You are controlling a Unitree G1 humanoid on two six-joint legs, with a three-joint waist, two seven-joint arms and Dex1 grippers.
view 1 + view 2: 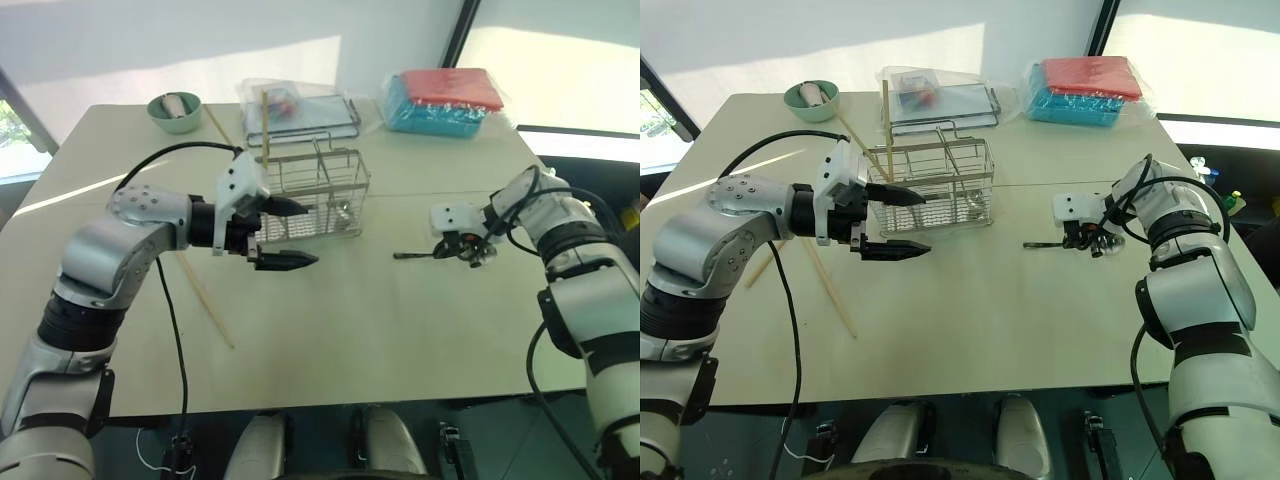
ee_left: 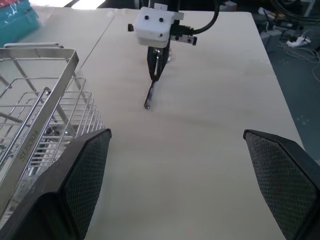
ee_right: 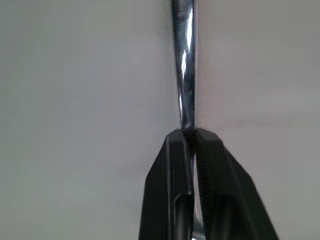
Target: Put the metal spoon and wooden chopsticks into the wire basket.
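The metal spoon (image 1: 412, 255) is low over the tabletop at the right, its slim handle pointing toward the wire basket (image 1: 318, 190). My right gripper (image 1: 458, 249) points steeply down and is shut on the spoon; the right wrist view shows both fingers (image 3: 170, 165) pinched on the handle (image 3: 184, 75). My left gripper (image 1: 300, 233) hovers open just in front of the basket's left end. One wooden chopstick (image 1: 264, 125) stands tilted in the basket, another chopstick (image 1: 205, 298) lies on the table under my left arm, and a third chopstick (image 1: 218, 124) lies by the bowl.
A small green bowl (image 1: 175, 111) sits at the back left. Behind the basket lies a plastic-wrapped tray (image 1: 305, 110), and a teal box with a red lid (image 1: 446, 100) stands at the back right. Bare tabletop (image 1: 370, 310) stretches between my two grippers.
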